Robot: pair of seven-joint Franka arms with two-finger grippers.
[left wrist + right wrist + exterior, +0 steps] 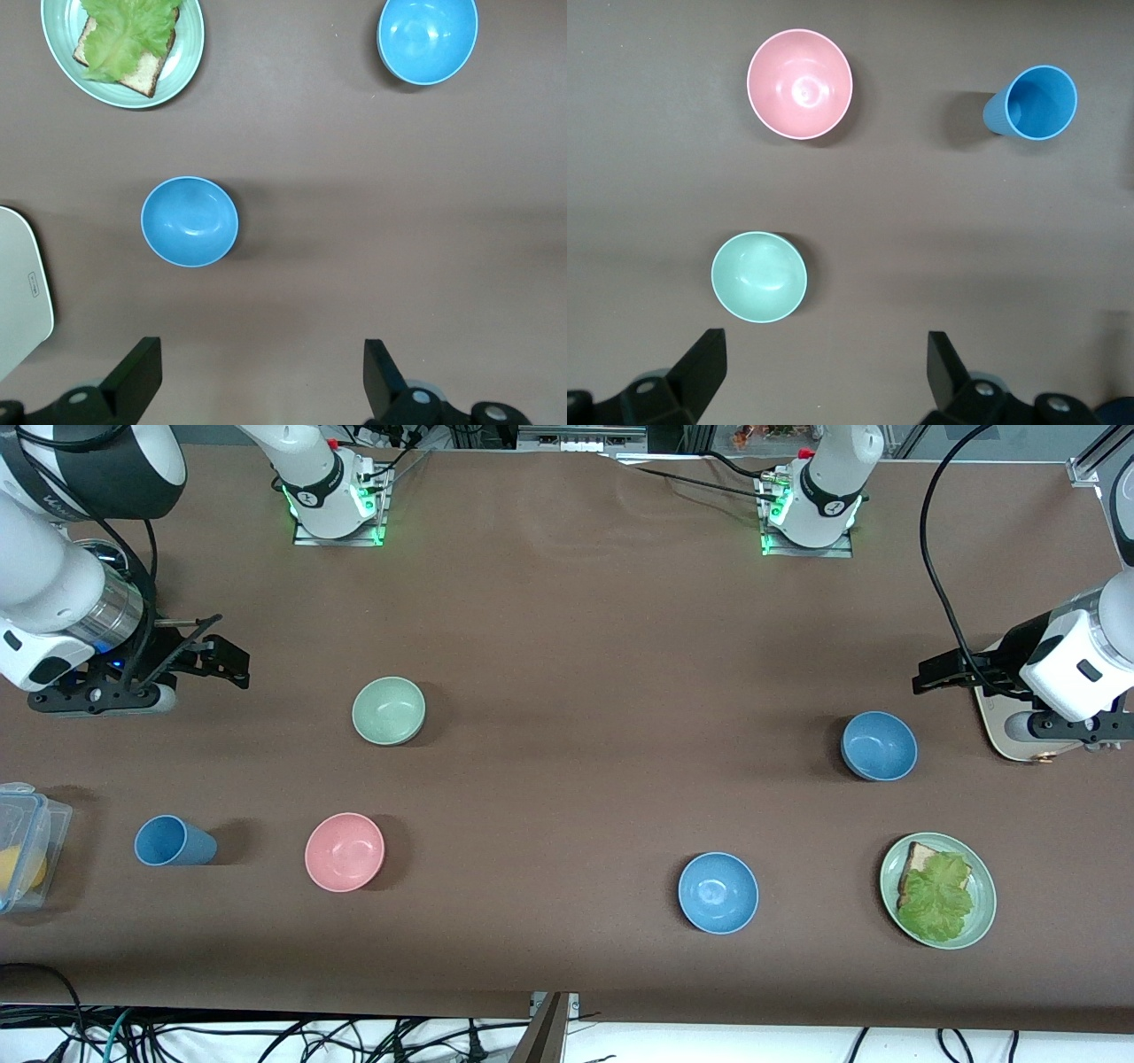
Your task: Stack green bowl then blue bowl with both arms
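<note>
The pale green bowl [389, 709] sits upright toward the right arm's end of the table and also shows in the right wrist view [759, 276]. The dull blue bowl [879, 746] sits upright toward the left arm's end and also shows in the left wrist view [190, 221]. My right gripper [226, 654] hangs open and empty over bare table, beside the green bowl toward the table's end [825, 345]. My left gripper [926, 675] hangs open and empty over bare table beside the blue bowl [262, 354].
A pink bowl [345, 851] and a tall blue cup [174, 841] stand nearer the camera than the green bowl. A brighter blue bowl [718, 892] and a green plate [982, 908] with bread and lettuce lie nearer than the dull blue bowl. A white board [999, 731] lies under the left wrist. A plastic box [27, 841] sits at the table's end.
</note>
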